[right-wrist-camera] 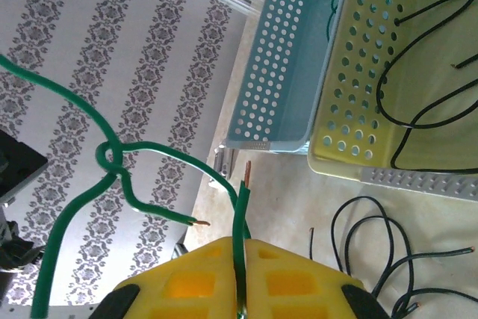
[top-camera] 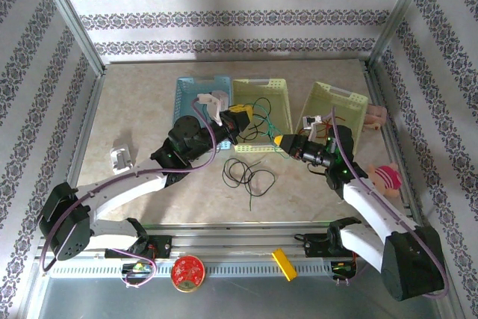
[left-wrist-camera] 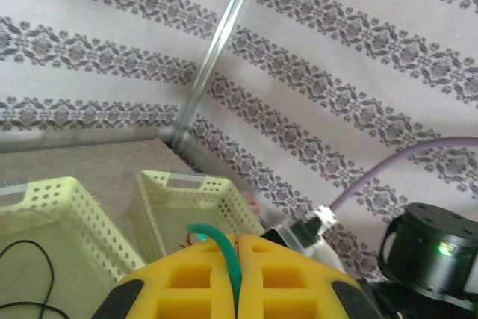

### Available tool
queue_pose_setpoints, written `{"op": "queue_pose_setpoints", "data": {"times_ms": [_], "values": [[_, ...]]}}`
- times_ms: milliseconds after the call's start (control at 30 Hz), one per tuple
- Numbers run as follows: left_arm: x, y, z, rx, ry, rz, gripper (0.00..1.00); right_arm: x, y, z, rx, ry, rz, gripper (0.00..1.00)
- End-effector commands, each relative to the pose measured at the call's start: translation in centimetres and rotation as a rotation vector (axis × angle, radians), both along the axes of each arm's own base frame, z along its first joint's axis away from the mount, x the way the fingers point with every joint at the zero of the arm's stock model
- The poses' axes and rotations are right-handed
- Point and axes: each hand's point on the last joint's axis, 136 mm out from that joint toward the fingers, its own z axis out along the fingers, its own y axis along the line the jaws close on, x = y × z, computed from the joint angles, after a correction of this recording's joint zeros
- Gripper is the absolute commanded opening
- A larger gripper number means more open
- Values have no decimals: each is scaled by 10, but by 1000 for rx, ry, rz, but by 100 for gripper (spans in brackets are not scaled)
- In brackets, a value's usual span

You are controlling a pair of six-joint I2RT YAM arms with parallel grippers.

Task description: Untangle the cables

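From above I count one blue perforated plastic basket [top-camera: 193,98], two pale yellow ones [top-camera: 261,82], black wire [top-camera: 249,172] in the middle one and looped on the table [top-camera: 142,117]; left wrist: left gripper [left-wrist-camera: 237,252] clamps a thin green wire [left-wrist-camera: 233,270]; right wrist: right gripper [right-wrist-camera: 240,248] pinches it too.

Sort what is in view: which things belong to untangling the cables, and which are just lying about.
Belongs to the job:
thin green wire, clamped by left gripper and right gripper
coiled black wire on the table
second black wire in the pale yellow perforated basket
blue perforated basket

Lying about:
pink pig toy
round red disc
yellow block
small white plastic piece
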Motion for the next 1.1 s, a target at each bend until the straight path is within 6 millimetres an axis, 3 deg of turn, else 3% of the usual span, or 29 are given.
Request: {"op": "queue_pose_setpoints", "data": {"times_ms": [0,167,333,467,600,733,933,967,1033,1067], "values": [[4,10,8,-24,-18,82,0,1,-7,4,-3,-16,-28,2],[15,33,-20,81,52,221,0,13,-36,6,-9,-27,-181,0],[21,81,-52,131,136,445,0,24,-79,-4,-15,13,-387,0],[22,112,-69,143,185,537,0,26,-97,-13,-20,44,-468,0],[29,145,-80,60,256,587,0,27,-99,-18,-21,69,-482,0],[48,153,-89,82,295,547,0,25,-87,-12,-39,51,-396,0],[101,173,-133,137,404,600,1,16,-51,-2,-84,8,-245,0],[110,177,-142,149,415,623,10,15,-46,-1,-86,3,-225,0],[125,187,-155,148,435,678,41,12,-38,0,-83,4,-189,0],[130,187,-154,141,432,681,51,11,-35,1,-79,9,-171,0]]}}
